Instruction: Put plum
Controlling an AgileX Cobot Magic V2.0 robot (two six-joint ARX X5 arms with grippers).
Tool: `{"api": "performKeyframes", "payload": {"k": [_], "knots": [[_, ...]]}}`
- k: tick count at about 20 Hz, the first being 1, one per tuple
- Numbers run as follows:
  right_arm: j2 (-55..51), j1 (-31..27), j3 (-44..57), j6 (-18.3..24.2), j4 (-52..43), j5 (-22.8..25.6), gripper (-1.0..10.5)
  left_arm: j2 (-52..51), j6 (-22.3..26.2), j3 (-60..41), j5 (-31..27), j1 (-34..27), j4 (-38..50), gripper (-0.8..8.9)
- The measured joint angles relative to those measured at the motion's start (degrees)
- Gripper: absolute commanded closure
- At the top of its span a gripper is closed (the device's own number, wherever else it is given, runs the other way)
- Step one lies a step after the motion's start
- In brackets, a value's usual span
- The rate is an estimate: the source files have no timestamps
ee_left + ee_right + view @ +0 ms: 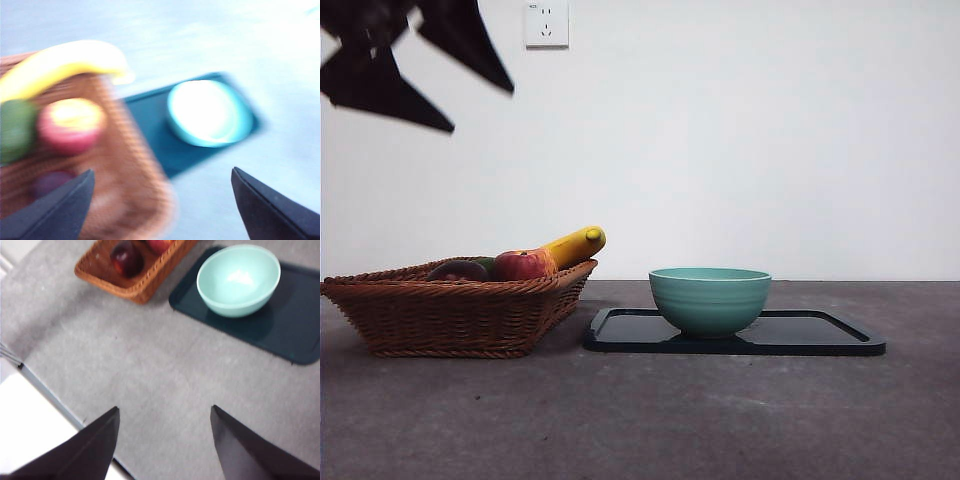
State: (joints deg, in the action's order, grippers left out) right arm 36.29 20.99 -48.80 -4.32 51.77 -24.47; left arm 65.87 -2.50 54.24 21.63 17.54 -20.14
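- Grey table runs up to a plain white wall carrying a white socket near the top.
- On the left of the front view stands a brown wicker basket; just beside it to the right lies a dark tray with a teal bowl standing upright on it.
- Inside the basket lie the plum, a red-and-yellow apple, a yellow banana poking over the rim, and a green fruit next to the apple.
- The plum sits low in the basket, about midway along its length, only its dark top showing above the weave in the front view.
- The left gripper hangs high above the basket, seen as black shapes at the top left corner of the front view; its jaws are spread wide with nothing between them.
- In the blurred left wrist view the plum lies close to one jaw of that gripper, clear of it and not touched.
- The right gripper is over bare table, well apart from the basket, its jaws parted and empty.
- From the right wrist view the plum rests against the basket floor beside the apple, far from those jaws.
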Motion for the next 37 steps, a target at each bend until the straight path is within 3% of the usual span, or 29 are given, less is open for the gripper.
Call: {"api": "performKeyframes", "payload": {"k": [6, 12, 28, 33, 37], "knots": [[0.0, 0.0, 0.0, 0.0, -0.7, 0.1, 6.6, -10.6, -0.4, 0.0, 6.0, 1.1, -9.5, 3.77], [0.0, 0.0, 0.0, 0.0, -0.7, 0.2, 6.6, -16.2, -0.4, 0.0, 16.9, 1.4, -18.3, 3.78], [0.0, 0.0, 0.0, -0.7, -0.7, 0.5, 6.6, -16.8, 1.6, 0.0, 17.5, 1.5, -21.5, 3.78], [2.5, 0.0, 0.0, -8.3, -7.2, 2.5, 6.6, -16.8, 1.6, 0.0, 17.5, 1.5, -21.5, 3.78], [12.1, -0.2, -3.0, -12.4, -10.5, 8.1, 6.4, -16.8, 1.6, 0.0, 17.5, 1.5, -21.5, 3.78]]}}
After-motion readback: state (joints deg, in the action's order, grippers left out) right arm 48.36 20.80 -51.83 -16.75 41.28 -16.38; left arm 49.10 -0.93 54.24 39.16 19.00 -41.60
